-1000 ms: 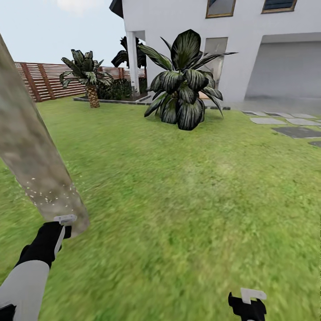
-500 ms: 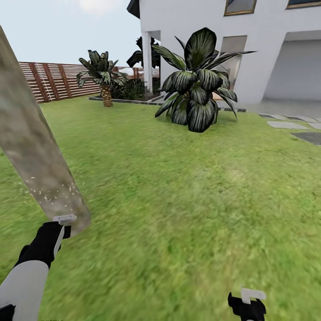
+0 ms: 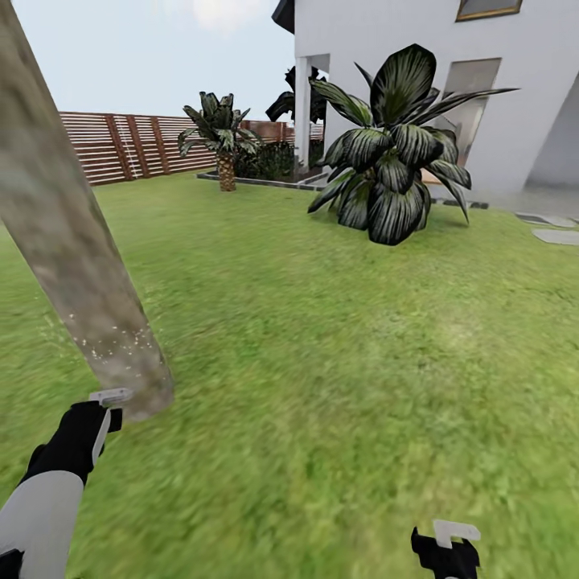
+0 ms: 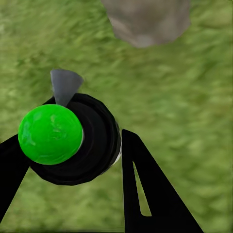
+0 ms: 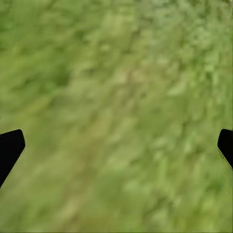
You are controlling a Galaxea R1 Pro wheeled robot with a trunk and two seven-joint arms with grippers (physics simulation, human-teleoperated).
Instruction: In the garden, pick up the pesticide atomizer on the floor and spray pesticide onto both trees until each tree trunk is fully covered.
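Between the left gripper (image 4: 92, 160) fingers, the pesticide atomizer (image 4: 73, 141) is clamped around its body, near the tree trunk (image 3: 76, 241). It is judged light, rigid, possibly slippery. The right gripper (image 5: 116, 145) is spread, empty.

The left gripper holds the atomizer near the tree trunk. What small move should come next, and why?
Probably raise the left gripper a little and keep spraying. It is shut on the pesticide atomizer, aimed at the base of the tree trunk. White specks show only in a low band near the trunk's foot, and the trunk above looks bare, so coverage seems far from complete.
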